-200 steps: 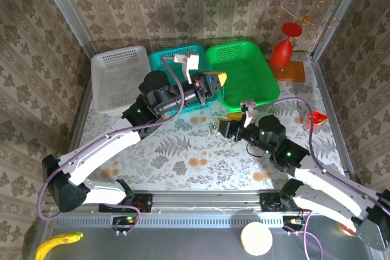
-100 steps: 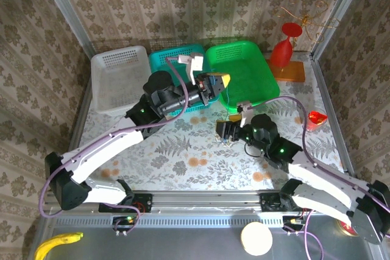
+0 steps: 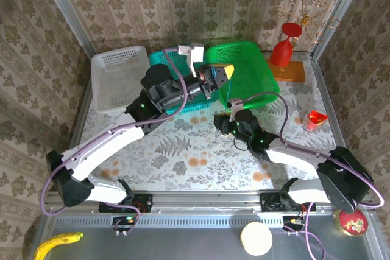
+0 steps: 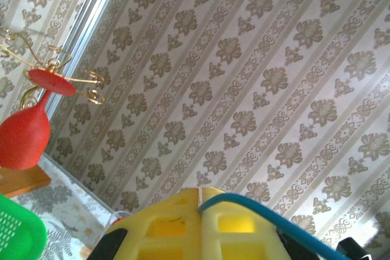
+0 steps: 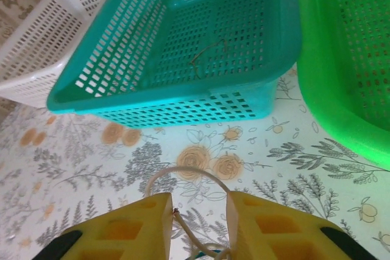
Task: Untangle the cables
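Left gripper (image 3: 220, 77), high near the table's far edge, is clamped on the blue cable (image 4: 268, 216). Right gripper (image 5: 198, 211), jaws part-open at mid-table, straddles the cream cable (image 5: 183, 172) loop. Recommendation: close on that strand alone, then draw away slowly.

Damask-patterned wallpaper (image 3: 201, 4) closes in three sides (beige on cream), metal corner posts (image 3: 67, 13) framing it, above a flower-printed tabletop (image 3: 170, 150).

The left arm (image 3: 103, 147) and right arm (image 3: 304, 161) wear white shells over black joints, with lilac cords (image 3: 286, 111) alongside, small green lights (image 3: 263, 140), and blocky yellow fingers (image 5: 122, 229).
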Motion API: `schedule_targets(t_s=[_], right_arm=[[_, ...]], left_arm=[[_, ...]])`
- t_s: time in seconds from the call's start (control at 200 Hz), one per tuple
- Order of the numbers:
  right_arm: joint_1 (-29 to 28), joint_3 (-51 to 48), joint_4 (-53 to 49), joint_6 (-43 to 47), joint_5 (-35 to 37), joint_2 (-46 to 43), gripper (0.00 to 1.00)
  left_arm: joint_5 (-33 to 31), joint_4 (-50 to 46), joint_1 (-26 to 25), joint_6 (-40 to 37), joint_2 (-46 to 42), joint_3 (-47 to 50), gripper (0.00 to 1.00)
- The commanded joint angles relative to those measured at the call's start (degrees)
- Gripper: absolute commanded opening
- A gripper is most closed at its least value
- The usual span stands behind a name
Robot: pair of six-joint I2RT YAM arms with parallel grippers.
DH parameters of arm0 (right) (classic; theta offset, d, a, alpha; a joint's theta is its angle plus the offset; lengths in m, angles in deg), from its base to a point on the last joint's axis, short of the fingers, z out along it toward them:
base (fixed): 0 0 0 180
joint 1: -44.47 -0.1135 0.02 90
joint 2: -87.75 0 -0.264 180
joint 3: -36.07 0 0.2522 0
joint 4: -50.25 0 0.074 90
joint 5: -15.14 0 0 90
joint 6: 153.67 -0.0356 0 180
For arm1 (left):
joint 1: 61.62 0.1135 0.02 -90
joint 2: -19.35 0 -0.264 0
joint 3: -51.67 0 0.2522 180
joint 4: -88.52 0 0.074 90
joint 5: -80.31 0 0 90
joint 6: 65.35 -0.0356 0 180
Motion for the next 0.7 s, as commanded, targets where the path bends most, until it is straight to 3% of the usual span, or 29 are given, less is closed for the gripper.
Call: schedule_targets(t_s=[0.0,0.47,0.695], right_arm=[[0.23,-2.69,3.30,-1.72,3.73,1.73,0.29],[0.23,-13.43,3.56,-6.61,6.49,0.79,0.25],[0.20,-12.99,-1.53,-6.71,5.95,-4.32,0.36]], left_arm=[[1.72,3.27,2.10,1.78,-0.37,-3.32,0.00],[4.00,1.09,16.88,3.62,-4.82,-8.77,0.00],[2.24,-5.82,25.13,-0.62,-8.90,-8.08,0.00]])
